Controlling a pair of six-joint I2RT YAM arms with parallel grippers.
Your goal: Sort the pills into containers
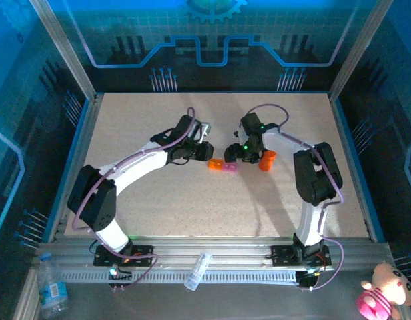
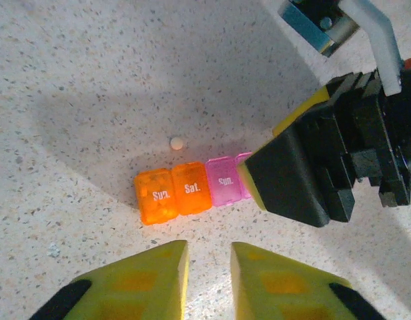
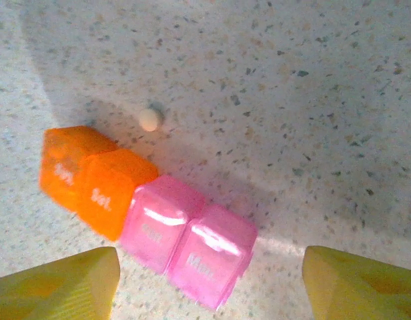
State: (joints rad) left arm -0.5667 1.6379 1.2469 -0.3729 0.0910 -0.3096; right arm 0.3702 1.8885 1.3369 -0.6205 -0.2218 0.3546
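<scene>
Bright light, soft shadows; glare on the containers (image 3: 152, 223), seemingly blurred.

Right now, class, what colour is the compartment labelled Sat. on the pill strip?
Orange; the Sat. compartment shows best in the left wrist view.

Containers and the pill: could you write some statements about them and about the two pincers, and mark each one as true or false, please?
1. The pill lies on the table, outside the containers. True.
2. In the right wrist view the containers show two orange and two pink compartments. True.
3. The left pincer grips the pill. False: its fingers stand apart and hold nothing, and the pill lies apart from them on the table.
4. The right pincer is shut. False: its fingers stand wide apart.
5. In the top view the orange bottle stands to the left of the containers. False: it stands to their right.
</scene>
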